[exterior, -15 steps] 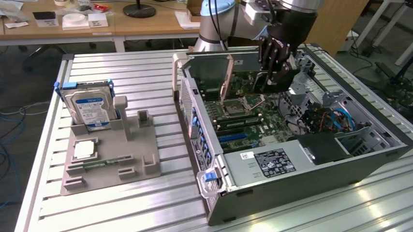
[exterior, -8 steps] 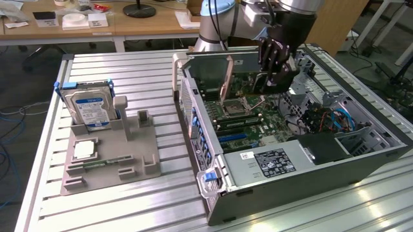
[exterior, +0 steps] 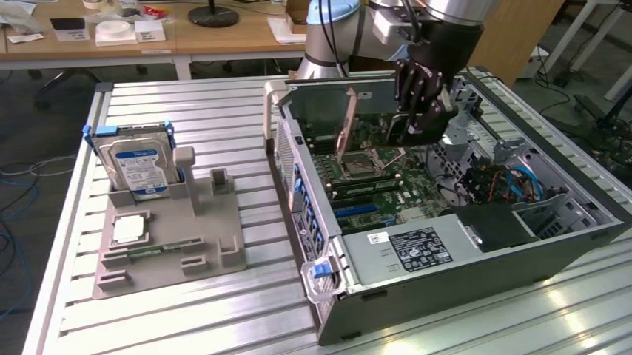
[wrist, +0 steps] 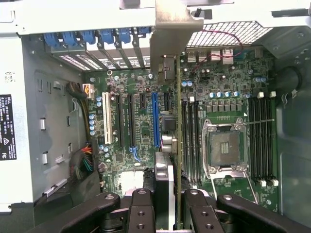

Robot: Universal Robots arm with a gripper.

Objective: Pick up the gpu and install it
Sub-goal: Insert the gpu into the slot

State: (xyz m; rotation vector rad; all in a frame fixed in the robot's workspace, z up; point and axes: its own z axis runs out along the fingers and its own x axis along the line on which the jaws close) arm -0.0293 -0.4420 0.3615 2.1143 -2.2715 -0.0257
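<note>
Black claw (wrist: 177,206) clenched on the gpu (wrist: 178,145), held edge-on above the motherboard (wrist: 141,116) inside the open computer case (exterior: 553,251).
Card's lower edge shows below and left of the claw; case rests on a slatted aluminium table (exterior: 197,103), desks behind.

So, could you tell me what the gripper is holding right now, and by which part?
The gripper holds the gpu edge-on by its end opposite the silver bracket, above the motherboard.
</note>
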